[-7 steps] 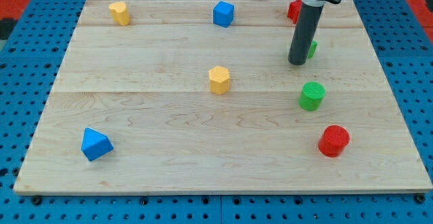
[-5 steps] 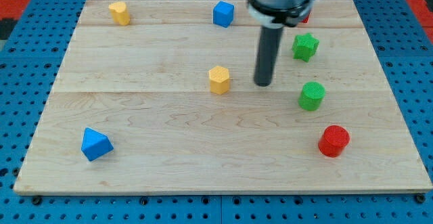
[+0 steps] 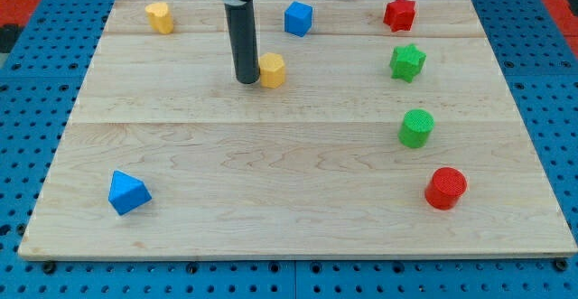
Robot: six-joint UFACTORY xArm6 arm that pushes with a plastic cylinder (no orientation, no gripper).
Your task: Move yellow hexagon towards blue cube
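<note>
The yellow hexagon (image 3: pixel 272 69) lies on the wooden board, below and a little left of the blue cube (image 3: pixel 298 18), which sits near the view's top edge. My tip (image 3: pixel 246 79) rests on the board just left of the yellow hexagon, touching or almost touching its left side. The dark rod rises from the tip to the view's top.
A second yellow block (image 3: pixel 159 16) sits at the top left. A red star (image 3: pixel 398 14), a green star (image 3: pixel 407 62), a green cylinder (image 3: pixel 416 127) and a red cylinder (image 3: pixel 445 188) line the right side. A blue pyramid-like block (image 3: pixel 127 192) sits at the bottom left.
My tip swept from the right side of the board to the left of the yellow hexagon. The hexagon moved up and slightly left, closer to the blue cube.
</note>
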